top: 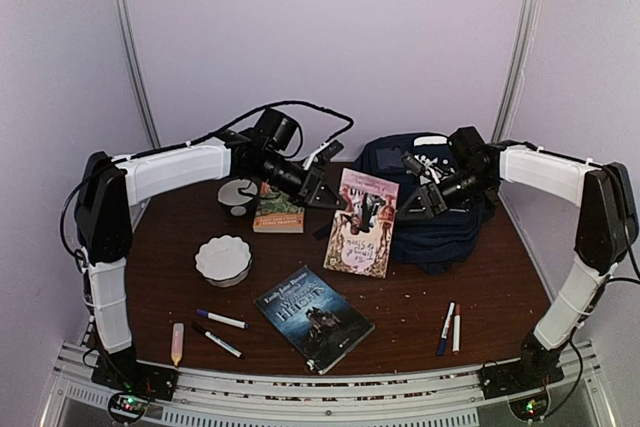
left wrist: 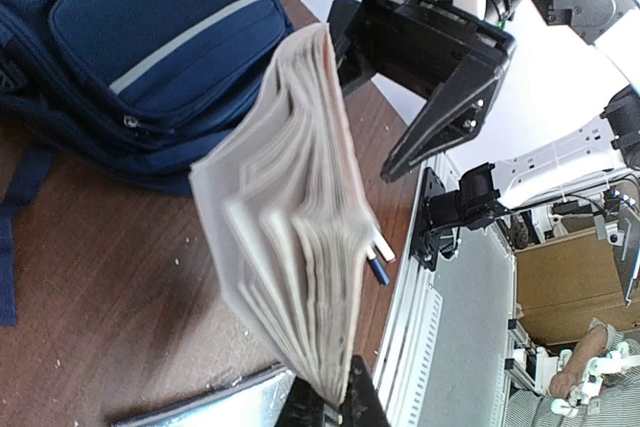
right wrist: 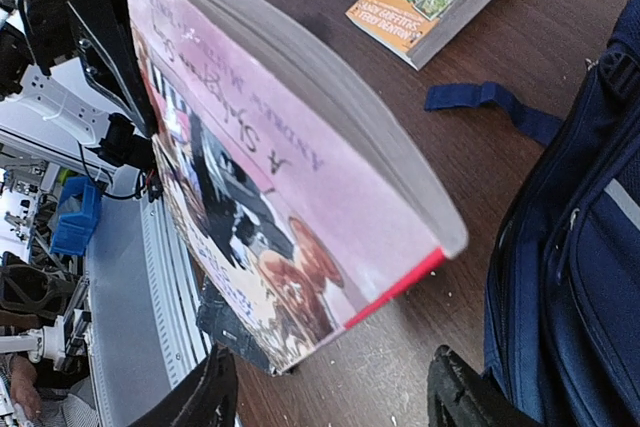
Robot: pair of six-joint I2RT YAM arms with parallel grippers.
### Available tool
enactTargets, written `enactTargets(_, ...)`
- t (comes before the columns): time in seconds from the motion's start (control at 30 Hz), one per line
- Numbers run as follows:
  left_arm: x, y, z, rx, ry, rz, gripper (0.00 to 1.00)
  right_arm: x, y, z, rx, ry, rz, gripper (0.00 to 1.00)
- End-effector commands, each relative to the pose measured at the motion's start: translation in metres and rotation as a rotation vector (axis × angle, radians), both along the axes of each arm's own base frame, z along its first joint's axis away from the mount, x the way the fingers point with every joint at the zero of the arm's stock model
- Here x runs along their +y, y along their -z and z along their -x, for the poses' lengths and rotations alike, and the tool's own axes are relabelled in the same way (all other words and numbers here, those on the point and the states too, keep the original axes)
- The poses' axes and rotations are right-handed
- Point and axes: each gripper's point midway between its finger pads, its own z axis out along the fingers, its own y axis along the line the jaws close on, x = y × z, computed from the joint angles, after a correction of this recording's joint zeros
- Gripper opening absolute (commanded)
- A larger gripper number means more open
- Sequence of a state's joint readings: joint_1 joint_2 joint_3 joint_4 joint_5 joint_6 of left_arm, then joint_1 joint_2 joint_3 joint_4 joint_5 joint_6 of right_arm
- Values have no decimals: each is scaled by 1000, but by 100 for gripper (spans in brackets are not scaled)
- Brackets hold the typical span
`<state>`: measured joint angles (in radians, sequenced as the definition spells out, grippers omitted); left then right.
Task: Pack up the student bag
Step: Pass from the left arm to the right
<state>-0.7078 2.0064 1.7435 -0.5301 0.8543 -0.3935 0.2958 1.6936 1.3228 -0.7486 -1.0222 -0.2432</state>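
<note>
**Left arm held pink book by the bag, right gripper open beside it**

The left gripper (left wrist: 331, 405) was clamped on the left edge of the pink paperback (top: 361, 223). The book was up off the table (top: 420, 292), cover toward the camera, and its pages fanned loose in the left wrist view. It was probably raised like this to carry it over to the bag or hand it across.

The right gripper (top: 428, 199) had its fingers spread apart and held nothing. It sat just right of the book, over the bag's near edge, likely waiting to receive the book or hold the bag open.

The student bag (top: 445, 222) lay at the far right of the table, just beside the held book. I couldn't tell whether the main zip was open.

Unpacked items:
- dark blue book (top: 314, 318), near centre
- green paperback (top: 278, 211), far left of the pink one, beside a mug (top: 238, 195)
- two markers (top: 220, 330)
- two pens (top: 450, 328)

Writing:
- Pink cover showed "Andrew" and the rest was unclear.
- The top line on the dark book was possibly "Emily John…", with the title unreadable.
- Text on the green book read "Andy Griffiths & Terry Denton".
</note>
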Motion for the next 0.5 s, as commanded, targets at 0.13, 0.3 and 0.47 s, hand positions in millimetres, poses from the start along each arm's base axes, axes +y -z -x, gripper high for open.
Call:
enactTargets(0.13, -23, -49, -25, -117, -23, 217, 0, 21, -24, -6, -31, -50, -167, 64)
enactTargets(0.3, -36, -66, -33, -106, -14, 326, 0, 24, -20, -1, 0, -53, -201, 50)
enactTargets(0.47, -42, -56, -43, -93, -31, 304, 0, 25, -30, 5, -12, -61, -242, 24)
